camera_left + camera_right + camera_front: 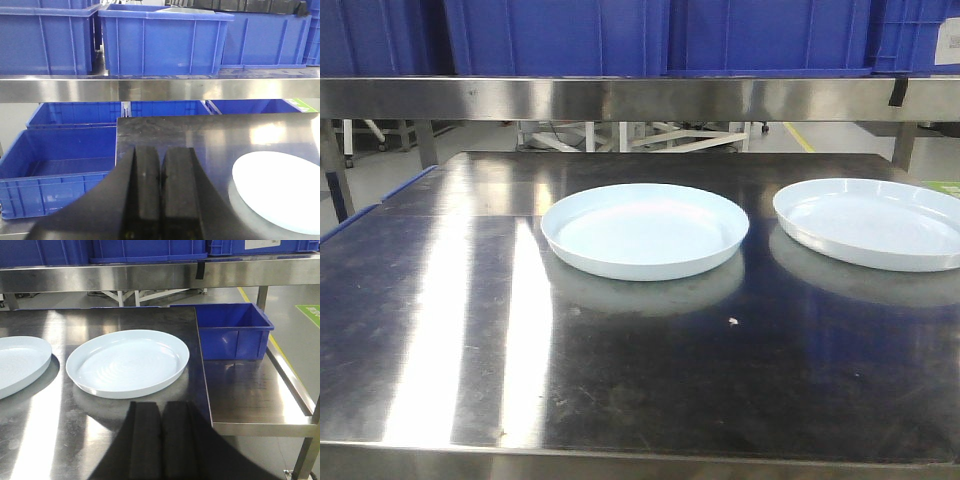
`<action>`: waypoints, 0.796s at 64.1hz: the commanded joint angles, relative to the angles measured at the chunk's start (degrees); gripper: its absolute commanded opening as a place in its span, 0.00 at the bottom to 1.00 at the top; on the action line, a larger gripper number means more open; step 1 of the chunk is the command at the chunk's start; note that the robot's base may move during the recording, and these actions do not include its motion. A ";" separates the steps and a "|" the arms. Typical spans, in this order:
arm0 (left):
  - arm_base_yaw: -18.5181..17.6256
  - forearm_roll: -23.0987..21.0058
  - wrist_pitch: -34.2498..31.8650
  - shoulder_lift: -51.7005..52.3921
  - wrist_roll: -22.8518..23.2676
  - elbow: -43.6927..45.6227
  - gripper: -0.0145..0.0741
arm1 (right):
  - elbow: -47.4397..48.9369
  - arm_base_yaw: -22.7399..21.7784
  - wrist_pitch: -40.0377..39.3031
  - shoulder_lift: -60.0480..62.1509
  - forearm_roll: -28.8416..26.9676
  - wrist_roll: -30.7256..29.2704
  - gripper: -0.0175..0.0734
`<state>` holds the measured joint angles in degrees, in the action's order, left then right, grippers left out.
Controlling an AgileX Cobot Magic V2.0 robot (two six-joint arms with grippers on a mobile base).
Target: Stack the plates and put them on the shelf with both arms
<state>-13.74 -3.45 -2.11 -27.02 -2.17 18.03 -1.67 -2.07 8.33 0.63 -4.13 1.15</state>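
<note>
Below the shelf point(620, 98), on tabletop point(620, 380): left plate point(644, 230), right plate point(872, 222), apart; my left tool point(160, 177), right tool point(162, 440) closed, empty.

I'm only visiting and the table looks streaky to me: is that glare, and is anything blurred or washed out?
Front view: bright glare streaks run down the steel table, which mirrors both plates. Left wrist view: the left plate is washed out to flat white; the left hand is dark and soft. Right wrist view: sharpest, the right plate's faint rings show.
</note>
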 commanded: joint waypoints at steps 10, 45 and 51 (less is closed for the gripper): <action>-0.43 -0.55 -5.13 -0.17 0.62 2.02 0.26 | 0.09 -0.34 -11.03 1.07 -0.75 -0.09 0.25; -0.43 -0.55 -5.13 -0.17 0.62 2.02 0.26 | 20.03 -0.34 13.00 -22.58 -5.27 -0.09 0.25; -0.43 -0.55 -5.13 -0.17 0.62 2.02 0.26 | 23.33 -0.34 13.68 -30.55 -5.27 -0.09 0.25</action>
<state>-13.74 -3.45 -2.22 -27.02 -2.17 18.03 17.32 -2.07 25.26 -23.71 -9.40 1.24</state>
